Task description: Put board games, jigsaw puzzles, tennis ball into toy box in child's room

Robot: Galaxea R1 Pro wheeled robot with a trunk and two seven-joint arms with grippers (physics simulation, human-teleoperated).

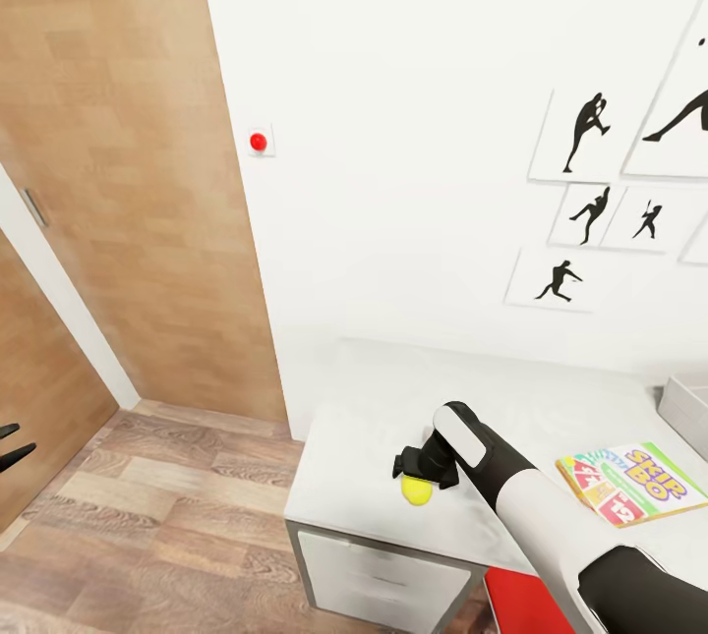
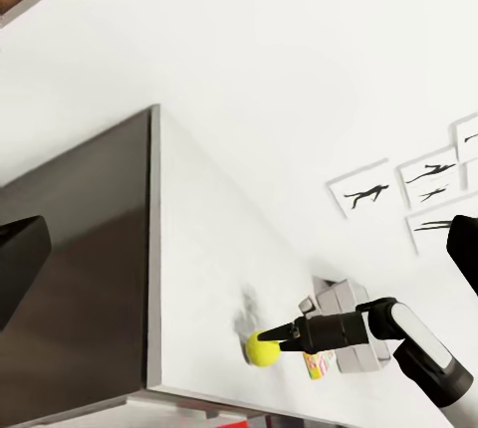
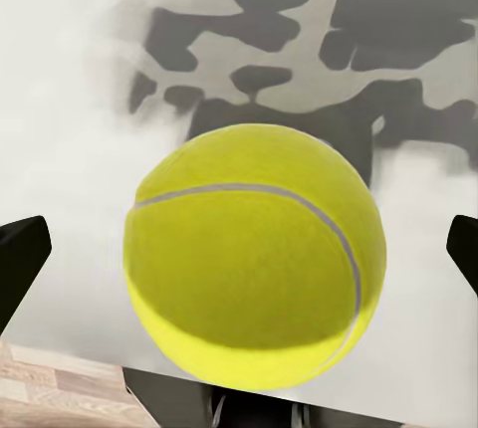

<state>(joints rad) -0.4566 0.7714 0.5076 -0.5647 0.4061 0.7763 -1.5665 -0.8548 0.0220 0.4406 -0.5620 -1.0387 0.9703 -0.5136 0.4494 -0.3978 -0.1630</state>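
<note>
The yellow-green tennis ball [image 1: 416, 490] lies near the front left corner of the pale table [image 1: 374, 398]. My right gripper [image 1: 414, 473] hangs right over it. In the right wrist view the tennis ball [image 3: 249, 259] sits midway between the fingertips [image 3: 20, 259], which stand wide apart, open and clear of it. The Skip-Bo board game [image 1: 629, 483] lies flat further right, and a corner of the grey toy box [image 1: 688, 410] shows at the right edge. My left gripper [image 1: 12, 445] hangs open over the floor at far left. The left wrist view shows the ball [image 2: 263, 349] from the table's end.
A wooden door [image 1: 128, 172] and wood-plank floor [image 1: 177, 516] are left of the table. Drawers [image 1: 383, 585] sit under the table's front. A red seat [image 1: 521, 605] is below my right arm. Black silhouette pictures [image 1: 590, 172] and a red button [image 1: 258, 141] are on the white wall.
</note>
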